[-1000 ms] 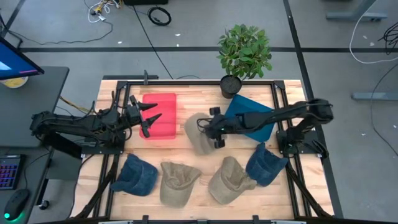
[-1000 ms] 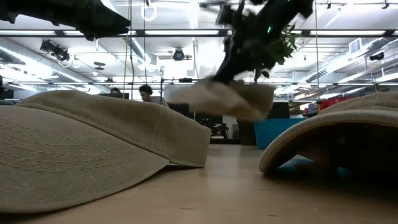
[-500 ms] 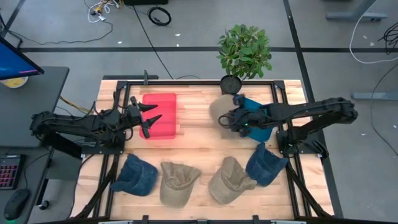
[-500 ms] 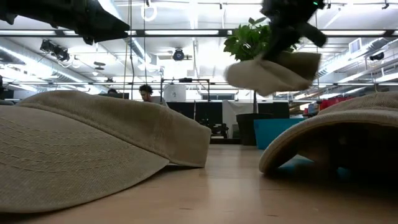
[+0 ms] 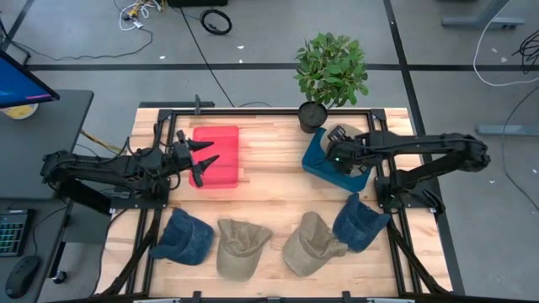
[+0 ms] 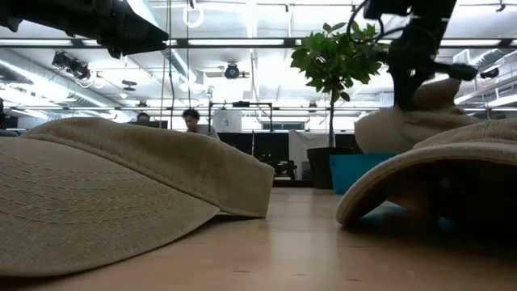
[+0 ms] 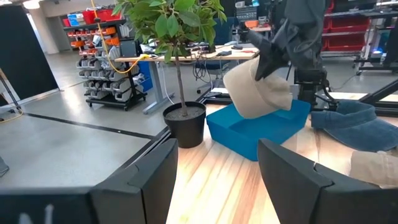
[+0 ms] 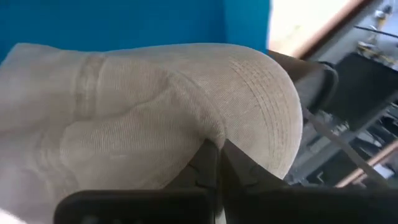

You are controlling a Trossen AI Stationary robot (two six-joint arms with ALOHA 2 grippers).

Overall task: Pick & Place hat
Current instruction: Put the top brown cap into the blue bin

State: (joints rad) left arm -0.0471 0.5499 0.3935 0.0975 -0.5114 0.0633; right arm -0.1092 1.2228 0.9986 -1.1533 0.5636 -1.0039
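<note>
Now the right gripper (image 8: 214, 163) is pinched tight on the tan hat (image 7: 258, 90), holding it just over the blue bin (image 7: 261, 127), so it should go down slowly before letting go, while the left gripper (image 5: 205, 156) waits, spread apart, by the red box (image 5: 221, 160).

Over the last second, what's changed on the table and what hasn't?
The right gripper, shut on the tan hat, carried it from mid-table rightward and now holds it above the blue bin. The left gripper still waits open by the red bin; the four hats along the near edge haven't moved.
</note>
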